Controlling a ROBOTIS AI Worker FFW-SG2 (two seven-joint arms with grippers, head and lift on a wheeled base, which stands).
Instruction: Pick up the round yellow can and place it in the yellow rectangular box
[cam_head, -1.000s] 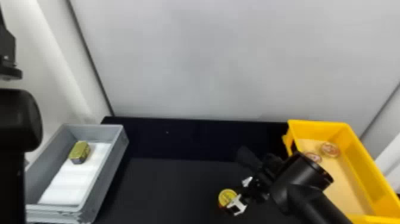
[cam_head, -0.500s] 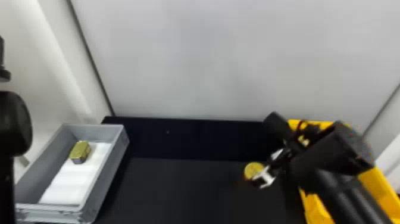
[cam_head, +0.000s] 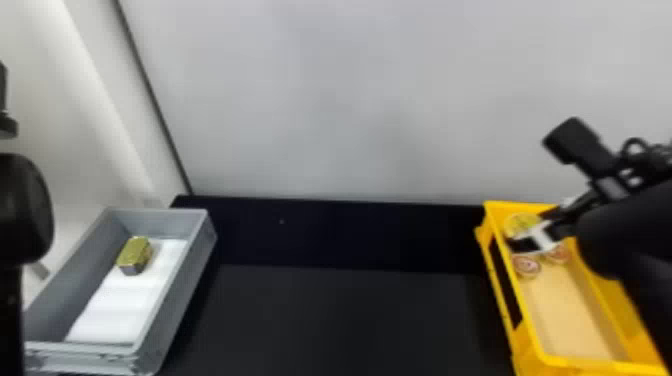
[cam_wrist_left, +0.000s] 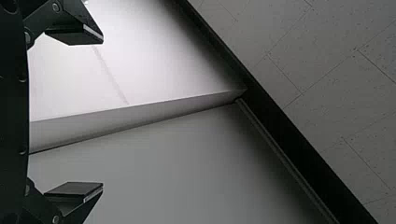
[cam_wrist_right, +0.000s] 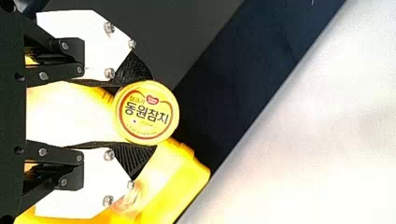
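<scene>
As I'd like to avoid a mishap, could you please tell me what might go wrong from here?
The right gripper holds the yellow can near its fingertips, so it might slip. Released here, it could land on the round items in the yellow box. Being by the box's far left corner, it might also knock a wall.

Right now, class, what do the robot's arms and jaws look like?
Left arm and right arm: black, rounded casings. The right gripper has white-plated jaws with silver screws and ribbed black inner faces; the left gripper has black jaws with angular ends.
</scene>
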